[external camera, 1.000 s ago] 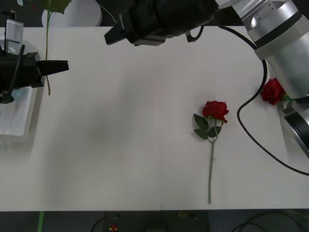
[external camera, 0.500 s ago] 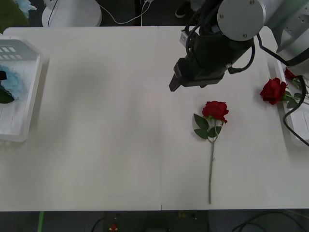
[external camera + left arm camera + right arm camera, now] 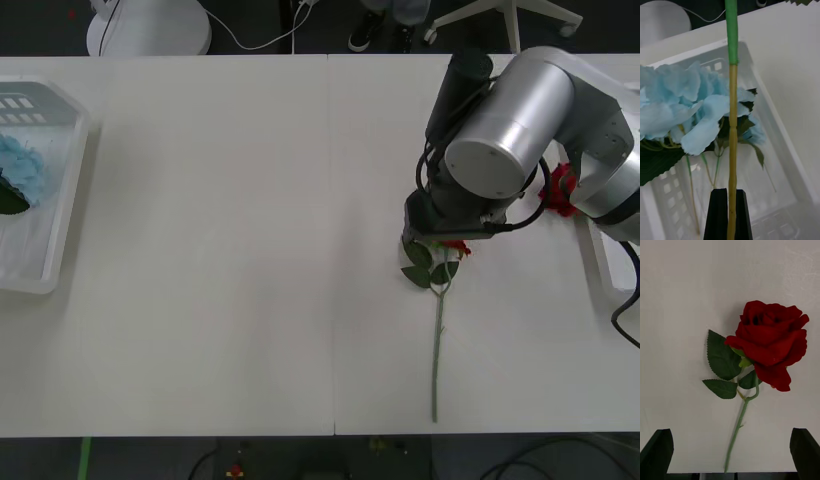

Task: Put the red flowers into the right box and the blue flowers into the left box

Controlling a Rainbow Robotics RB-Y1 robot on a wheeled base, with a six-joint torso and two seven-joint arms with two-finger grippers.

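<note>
A white tabletop (image 3: 230, 280) fills the front view, with a dark floor and a white round stand base beyond its far edge. The right arm reaches down over the middle-right of the tabletop, its wrist directly above the bloom of a red rose (image 3: 769, 339) lying flat with its stem pointing toward the robot. In the right wrist view the right gripper (image 3: 730, 450) has its black fingers (image 3: 657, 452) spread wide at the two corners, with the rose's stem running between them and touching neither. A second red rose (image 3: 562, 190) lies farther right, partly behind the arm, near the rim of the right box (image 3: 607, 265) at the tabletop's right edge. The left box (image 3: 60, 190) sits at the left edge, with pale-blue flowers (image 3: 22, 172) and a dark leaf inside it. In the left wrist view the left gripper (image 3: 728, 213) hangs above that box, its fingers closed on a thin yellowish-green stem (image 3: 732, 123) that rises upright from them in front of the blue flowers in the tray.
</note>
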